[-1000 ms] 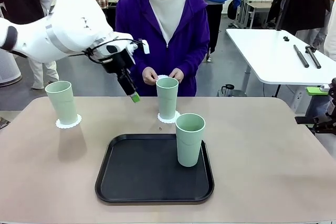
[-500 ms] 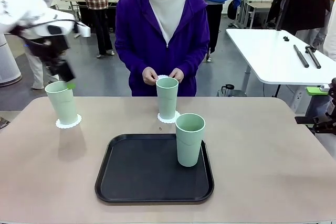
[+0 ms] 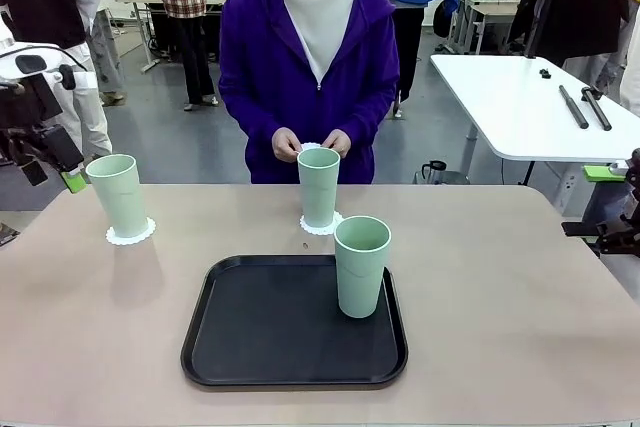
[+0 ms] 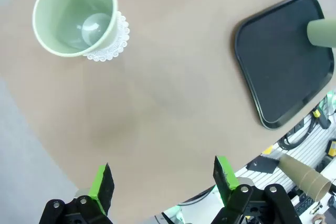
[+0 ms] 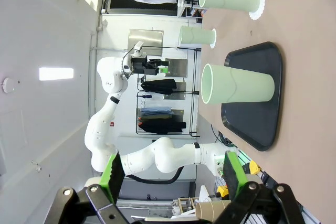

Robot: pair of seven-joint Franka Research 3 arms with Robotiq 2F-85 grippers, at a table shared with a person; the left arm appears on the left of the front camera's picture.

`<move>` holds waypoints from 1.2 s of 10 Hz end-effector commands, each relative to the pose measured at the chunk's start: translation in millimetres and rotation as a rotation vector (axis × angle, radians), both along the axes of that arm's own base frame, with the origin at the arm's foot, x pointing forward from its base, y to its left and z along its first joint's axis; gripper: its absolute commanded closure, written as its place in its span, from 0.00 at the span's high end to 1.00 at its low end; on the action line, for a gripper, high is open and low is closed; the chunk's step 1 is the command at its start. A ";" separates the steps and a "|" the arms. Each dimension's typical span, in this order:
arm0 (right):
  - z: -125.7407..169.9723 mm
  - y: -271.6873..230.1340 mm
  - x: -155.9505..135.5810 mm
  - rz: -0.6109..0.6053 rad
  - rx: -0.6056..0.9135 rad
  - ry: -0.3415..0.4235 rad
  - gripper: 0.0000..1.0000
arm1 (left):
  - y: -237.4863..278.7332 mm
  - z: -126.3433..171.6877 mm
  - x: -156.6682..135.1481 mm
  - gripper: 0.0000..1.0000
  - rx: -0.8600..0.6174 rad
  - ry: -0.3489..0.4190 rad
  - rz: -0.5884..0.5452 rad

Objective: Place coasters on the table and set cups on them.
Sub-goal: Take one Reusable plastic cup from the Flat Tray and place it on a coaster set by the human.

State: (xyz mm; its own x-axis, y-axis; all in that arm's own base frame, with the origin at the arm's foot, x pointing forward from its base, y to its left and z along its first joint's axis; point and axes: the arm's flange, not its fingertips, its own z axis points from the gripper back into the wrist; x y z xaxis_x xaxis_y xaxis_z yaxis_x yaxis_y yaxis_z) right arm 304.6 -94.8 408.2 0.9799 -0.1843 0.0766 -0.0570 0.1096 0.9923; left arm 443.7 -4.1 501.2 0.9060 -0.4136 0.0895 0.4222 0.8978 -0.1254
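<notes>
Left jaws wide (empty), apparently off table edge.

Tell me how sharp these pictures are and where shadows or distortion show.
Front view: sharp, evenly lit, soft shadow on the table in front of the left cup. Left wrist view: crisp, no glare. Right wrist view: rolled sideways, tray in focus.

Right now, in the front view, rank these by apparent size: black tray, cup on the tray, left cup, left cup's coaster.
1. black tray
2. cup on the tray
3. left cup: looks smaller than the tray cup, but it stands farther from the camera, so the two may be equal
4. left cup's coaster
</notes>
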 end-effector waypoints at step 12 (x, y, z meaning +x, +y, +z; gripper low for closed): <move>-0.7 0.1 1.0 0.001 0.008 -0.016 1.00 | 149.8 22.8 -23.0 1.00 -0.829 0.251 0.070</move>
State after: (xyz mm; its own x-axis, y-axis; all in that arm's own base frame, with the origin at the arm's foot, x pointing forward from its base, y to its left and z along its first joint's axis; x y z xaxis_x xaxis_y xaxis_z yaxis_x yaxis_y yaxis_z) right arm 304.5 -95.0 408.2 0.9797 -0.1850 0.0767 -0.0570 0.1093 0.9924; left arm 400.3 121.4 530.2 0.9410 -0.2943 0.1674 0.3124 0.5640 -0.7644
